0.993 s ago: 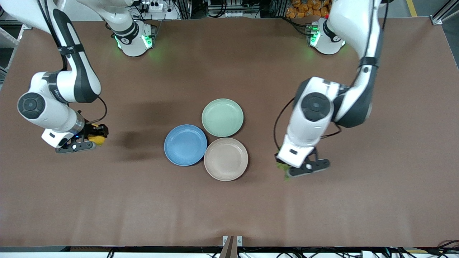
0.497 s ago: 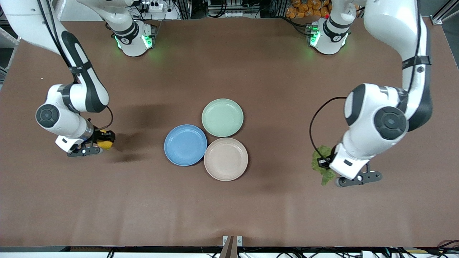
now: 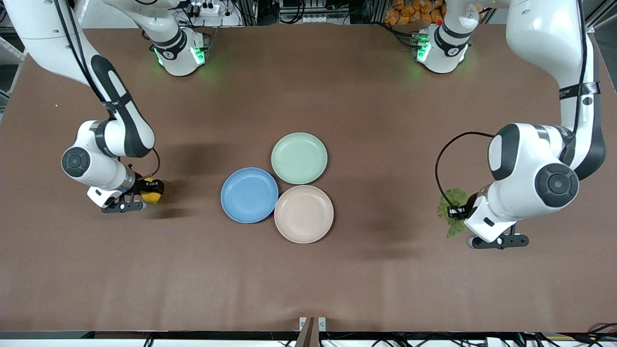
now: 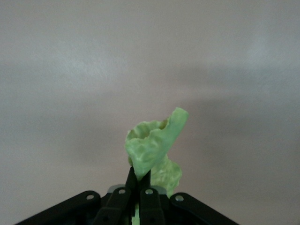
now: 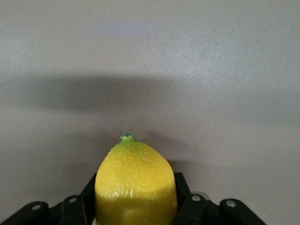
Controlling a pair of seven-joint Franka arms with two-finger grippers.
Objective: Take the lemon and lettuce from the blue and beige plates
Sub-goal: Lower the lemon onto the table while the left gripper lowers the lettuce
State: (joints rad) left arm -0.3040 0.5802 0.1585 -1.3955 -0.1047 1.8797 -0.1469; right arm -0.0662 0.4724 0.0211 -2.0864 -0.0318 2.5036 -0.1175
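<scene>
The right gripper [image 3: 144,193] hangs over the brown tabletop [image 3: 308,279] toward the right arm's end, well apart from the plates. Its fingers [image 5: 180,197] are clamped on the lemon [image 3: 152,196], one on each side of the fruit. In the right wrist view the lemon [image 5: 136,185] fills the space between them, its dimpled yellow skin ending in a small green tip that points away from the wrist, with only bare tabletop under it.

The left gripper [image 3: 462,222] is over the tabletop toward the left arm's end, also well apart from the plates. Its fingers [image 4: 131,187] are pinched shut on the lettuce [image 3: 450,209] — a crinkled green leaf that shows beside the wrist in the front view. In the left wrist view the lettuce [image 4: 152,150] curls up out of the closed fingertips, folded on itself, with part of the leaf hanging lower beside them.

Three round plates sit together at the middle of the tabletop, rims touching or nearly so. The mint-green plate [image 3: 299,158] lies farthest from the front camera. The blue plate [image 3: 249,194] lies nearer, toward the right arm's end, and the beige plate [image 3: 303,213] lies nearest, just beside the blue one. All three are bare — neither the lemon nor the lettuce is on a plate.
</scene>
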